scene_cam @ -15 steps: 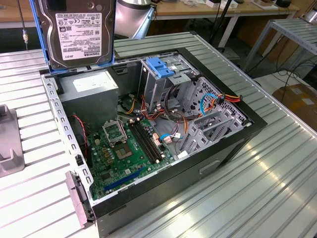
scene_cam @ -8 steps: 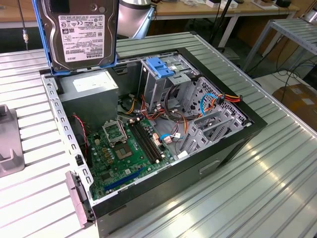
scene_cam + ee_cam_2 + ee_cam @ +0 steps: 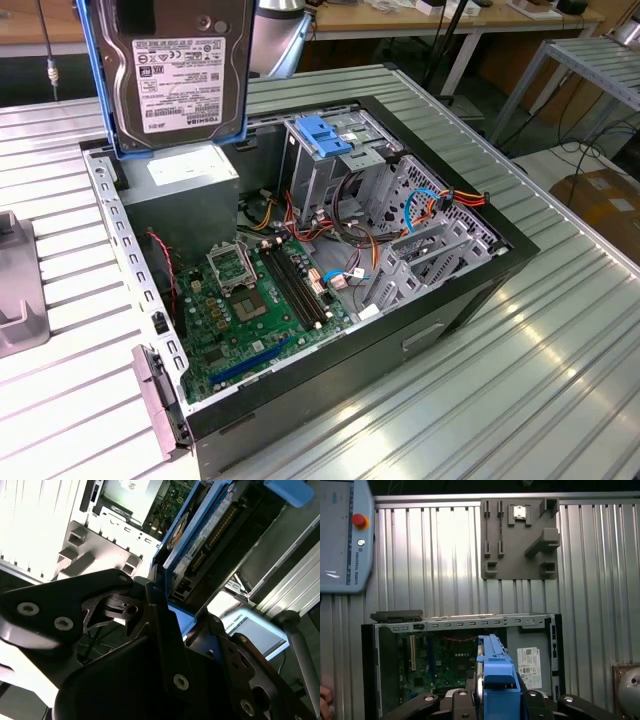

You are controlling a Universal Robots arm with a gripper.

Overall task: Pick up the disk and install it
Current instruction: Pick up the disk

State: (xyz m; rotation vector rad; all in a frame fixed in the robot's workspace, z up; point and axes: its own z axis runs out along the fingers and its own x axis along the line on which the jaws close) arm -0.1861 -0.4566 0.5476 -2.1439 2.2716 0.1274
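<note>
Hanging above the open black computer case [image 3: 500, 250], the flat grey-metal disk with a white label and bright blue plastic side rails [image 3: 180, 75] stands upright in the exterior view. Its long axis runs up and down and its label faces the camera. Its lower edge shows in front of the grey power-supply box [image 3: 190, 175] at the case's corner; I judge it to be clear of the box, not resting on it.

In the second wrist view the disk [image 3: 210, 535] is seen edge-on, reaching straight out from the black gripper [image 3: 182, 615]. The fingers [image 3: 159, 615] are pressed against its two sides at the near end, pinching it across its thickness. The first wrist view shows the blue rail [image 3: 495, 670] pointing down at the green motherboard [image 3: 445, 660].

The relation that matters is sideways. The grey metal drive cage with the blue plastic tab [image 3: 325, 135] lies towards the exterior view's right of the disk and lower, well apart from it.

The disk looks rigid and intact, with both rails seated along its long sides. The case sits on a ribbed metal table [image 3: 560, 380].
</note>
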